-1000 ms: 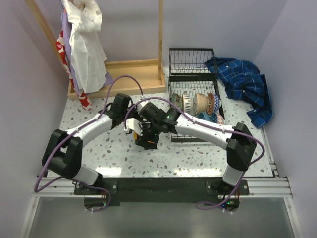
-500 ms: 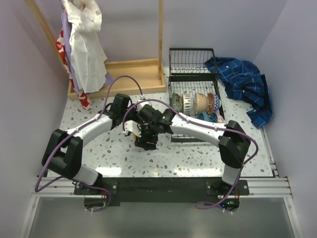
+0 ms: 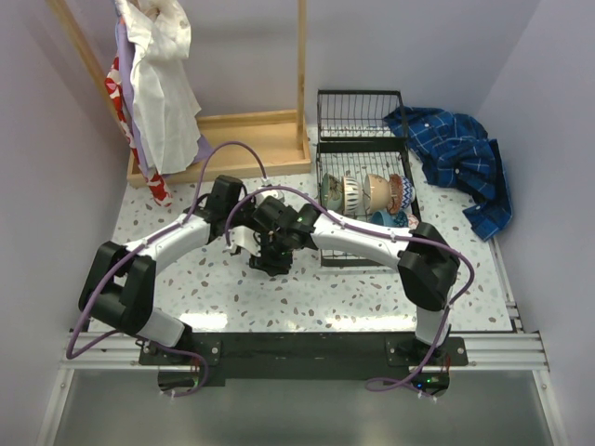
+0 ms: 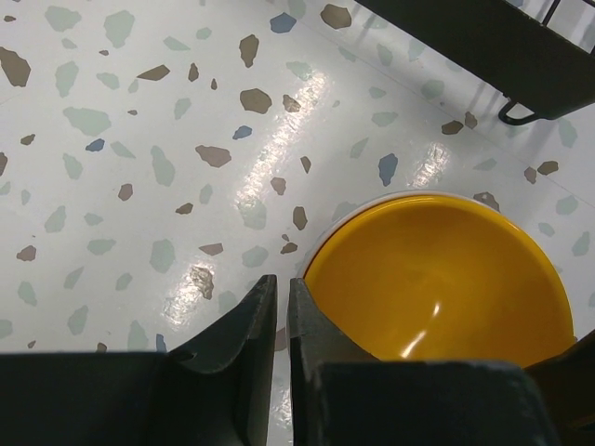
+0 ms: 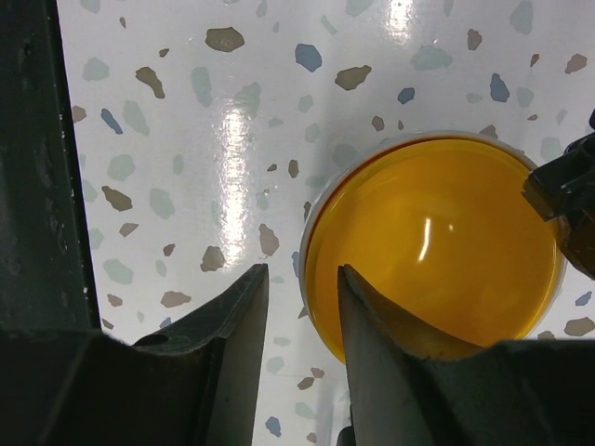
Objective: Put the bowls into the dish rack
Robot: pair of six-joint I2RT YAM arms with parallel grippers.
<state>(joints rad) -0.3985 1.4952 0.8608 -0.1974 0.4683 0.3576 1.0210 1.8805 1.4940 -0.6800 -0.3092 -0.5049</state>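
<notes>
A yellow bowl (image 4: 437, 279) with a white outside lies low over the speckled table, left of the black wire dish rack (image 3: 320, 177). My left gripper (image 4: 282, 279) is shut on its rim, one finger inside and one outside. My right gripper (image 5: 302, 269) straddles the rim of the same bowl (image 5: 437, 251) at another spot, jaws open with a gap still showing. In the top view both grippers (image 3: 265, 249) meet over the bowl and hide it. Several bowls (image 3: 367, 193) stand on edge in the rack.
A wooden clothes stand (image 3: 223, 139) with hanging cloths fills the back left. A blue plaid shirt (image 3: 456, 158) lies crumpled right of the rack. The rack's corner (image 4: 483, 46) is close beyond the yellow bowl. Purple walls close in both sides.
My right gripper has come down a little at the bowl, and its jaws have narrowed around the rim. The left gripper has kept its hold and place.
</notes>
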